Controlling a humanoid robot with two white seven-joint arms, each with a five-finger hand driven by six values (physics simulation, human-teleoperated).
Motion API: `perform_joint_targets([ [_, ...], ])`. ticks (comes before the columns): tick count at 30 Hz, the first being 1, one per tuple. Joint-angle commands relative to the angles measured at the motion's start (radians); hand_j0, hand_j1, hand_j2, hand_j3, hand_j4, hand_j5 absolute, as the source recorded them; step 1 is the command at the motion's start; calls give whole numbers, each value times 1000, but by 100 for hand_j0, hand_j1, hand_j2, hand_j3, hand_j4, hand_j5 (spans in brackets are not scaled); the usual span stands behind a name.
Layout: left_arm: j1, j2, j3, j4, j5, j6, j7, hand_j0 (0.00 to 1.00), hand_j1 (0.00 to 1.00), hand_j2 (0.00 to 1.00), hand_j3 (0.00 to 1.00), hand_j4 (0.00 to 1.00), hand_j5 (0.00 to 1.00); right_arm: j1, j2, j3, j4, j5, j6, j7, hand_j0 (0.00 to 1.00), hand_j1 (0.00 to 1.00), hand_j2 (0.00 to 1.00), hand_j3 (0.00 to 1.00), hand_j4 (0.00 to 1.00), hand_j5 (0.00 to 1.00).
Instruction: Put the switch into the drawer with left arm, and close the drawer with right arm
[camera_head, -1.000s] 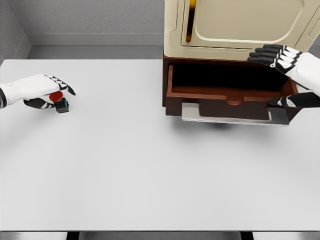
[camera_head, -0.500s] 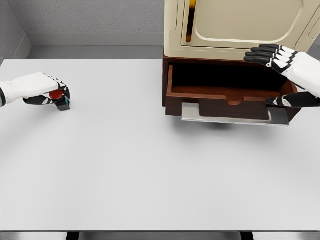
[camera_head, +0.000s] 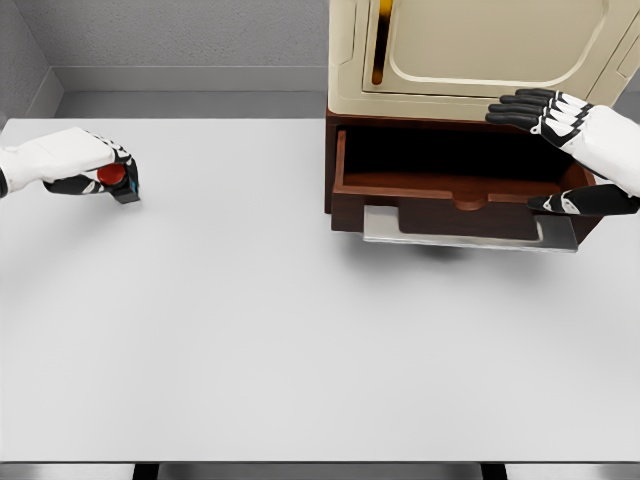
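Well to the left of the open dark wooden drawer (camera_head: 455, 190), my left hand (camera_head: 70, 165) curls round the small black box switch with its red button (camera_head: 118, 180) — light, rigid, best pinched by its flat sides — my right hand (camera_head: 560, 120) spread beside the drawer.

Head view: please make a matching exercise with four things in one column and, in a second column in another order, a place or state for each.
Things:
1. switch
2. drawer
3. left hand
4. right hand

Places or states:
A. pulled open, nothing visible inside
B. over the drawer's right end, fingers spread, holding nothing
C. red button on a dark base, held in a hand
D. at the left edge above the table, fingers closed on something

Pairs: 1-C, 2-A, 3-D, 4-B
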Motion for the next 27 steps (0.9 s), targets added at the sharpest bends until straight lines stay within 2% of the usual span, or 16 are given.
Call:
perform_joint_targets([
  [1,0,1,1,-6,8,2,1,53,53,53,53,53,53,0,-1,-1,-1,-7,-1,-3,100,100,100,100,100,100],
  [8,-9,-1,3,-78,13,2,1,53,53,53,53,53,53,1,-1,-1,0,-8,-1,-7,100,100,100,100,100,100],
  [12,-15,-34,3,-105,11,2,1,53,53,53,53,53,53,1,-1,-1,0,-10,-1,-7,100,100,100,100,100,100],
  [23,-45,-30,3,-196,22,2,1,53,53,53,53,53,53,1,-1,-1,0,-10,-1,-9,100,100,100,100,100,100],
  [27,-43,-24,4,-268,22,2,2,53,53,53,53,53,53,1,-1,-1,0,-10,-1,-9,100,100,100,100,100,100],
])
